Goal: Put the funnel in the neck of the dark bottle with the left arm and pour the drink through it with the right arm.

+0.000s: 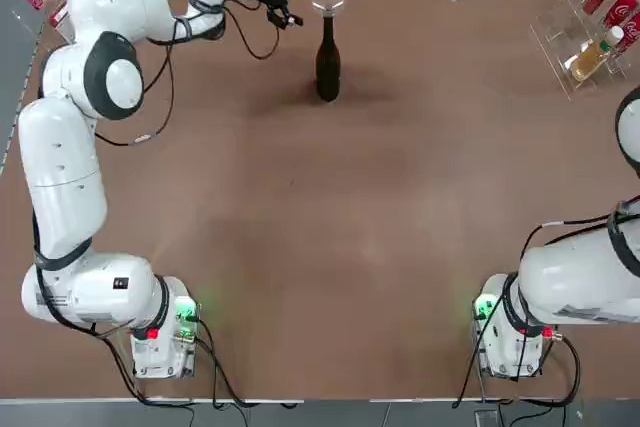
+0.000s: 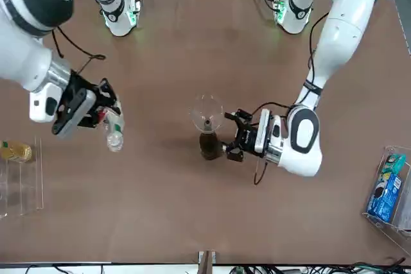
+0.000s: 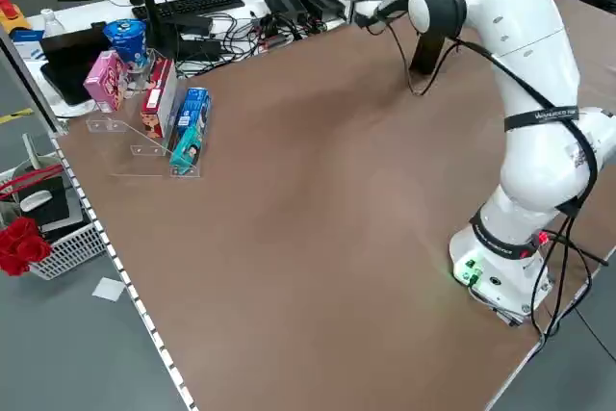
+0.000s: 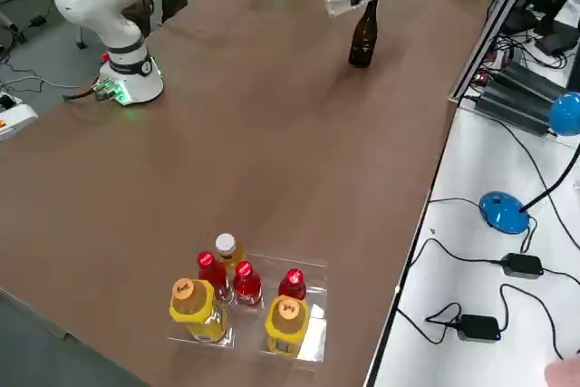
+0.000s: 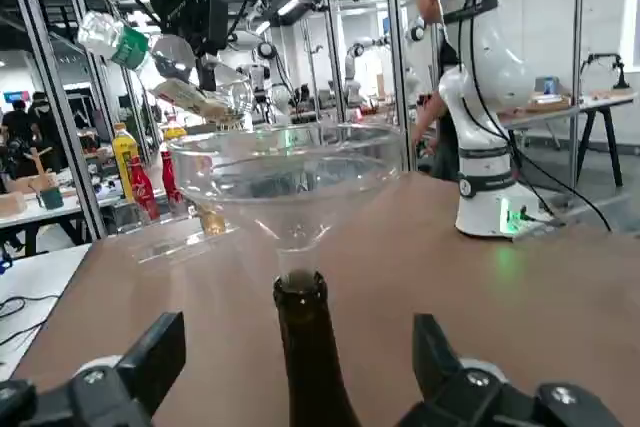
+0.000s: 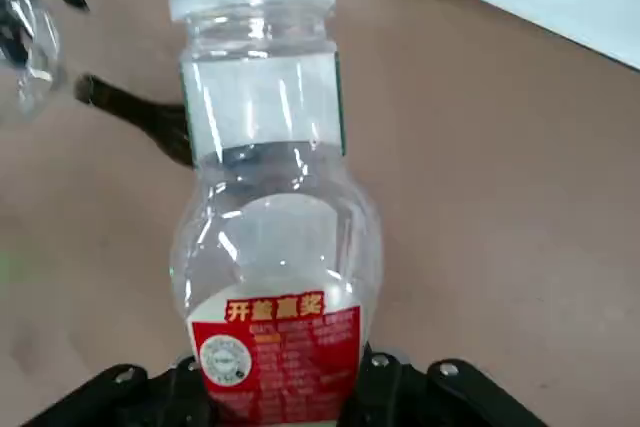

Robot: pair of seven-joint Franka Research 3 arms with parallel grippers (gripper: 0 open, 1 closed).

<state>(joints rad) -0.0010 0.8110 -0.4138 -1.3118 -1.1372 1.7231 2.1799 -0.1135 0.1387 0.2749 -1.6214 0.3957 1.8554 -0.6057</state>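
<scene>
At the worktop's far left corner, a clear plastic tray (image 3: 135, 157) holds a pink box (image 3: 106, 81) and blue packets (image 3: 191, 126). Rightward, near the far edge, the black two-finger left gripper (image 2: 230, 137) has its fingers spread wide just short of the neck of the tall, dark brown glass bottle (image 1: 328, 69), which stands upright. The clear, wide-mouthed plastic funnel (image 5: 290, 182) sits on top, its stem in the neck. Further right, well apart from the funnel and above the far part of the worktop, the black right gripper (image 6: 282, 387) is clamped on the small clear plastic drink bottle (image 6: 275, 217) with its red and green-white labels; it looks tilted, though the exact angle is hard to judge. Toward the far right corner, another clear tray (image 4: 313, 346) holds red-capped bottles (image 4: 246, 285) and yellowish-brown ones (image 4: 229, 249).
</scene>
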